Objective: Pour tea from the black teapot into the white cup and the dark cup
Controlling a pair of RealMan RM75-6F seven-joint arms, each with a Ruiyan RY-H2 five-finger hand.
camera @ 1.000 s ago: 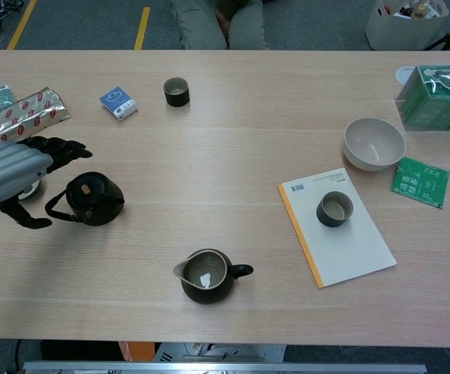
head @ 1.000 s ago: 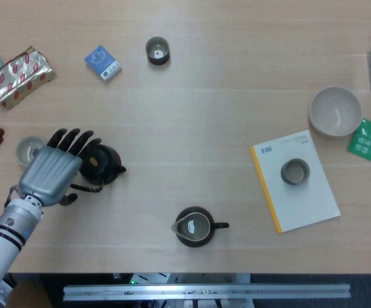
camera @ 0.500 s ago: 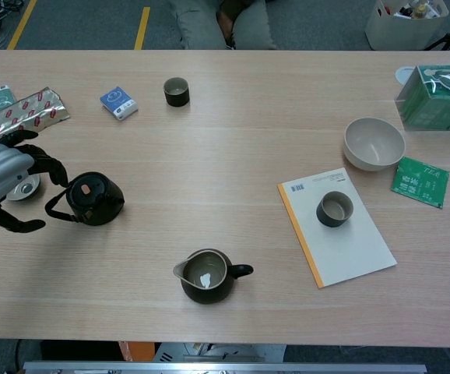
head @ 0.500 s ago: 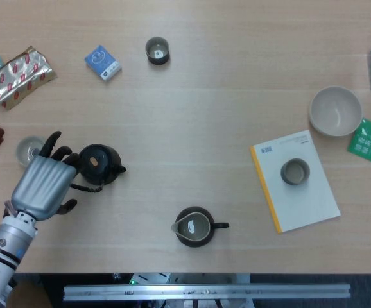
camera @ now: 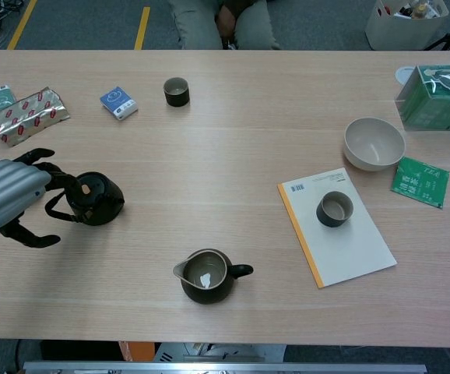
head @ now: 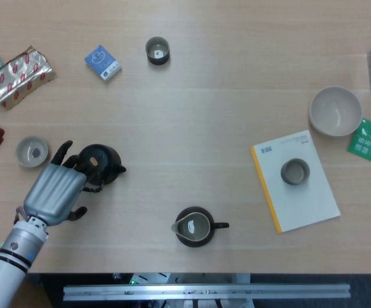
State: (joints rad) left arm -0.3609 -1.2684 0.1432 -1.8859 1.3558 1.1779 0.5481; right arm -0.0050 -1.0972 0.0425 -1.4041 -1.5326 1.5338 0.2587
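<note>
Head view counts one round black teapot (head: 99, 164) at the table's left, one small white cup (head: 31, 152) just left of it, and two dark cups: one (head: 157, 50) far, one (head: 294, 172) on a white yellow-edged booklet (head: 298, 182). One left hand (head: 55, 193), fingers curled at the teapot's handle; grip unclear. Pale wooden table (camera: 233, 148); grey floor beyond.

Left hand (head: 56, 192) with a ribbed silver-grey metallic back, black fingers (head: 62, 153) and thumb, a short silver wrist cuff, white forearm (head: 6, 266) ringed by a black band with a small blue mark
</note>
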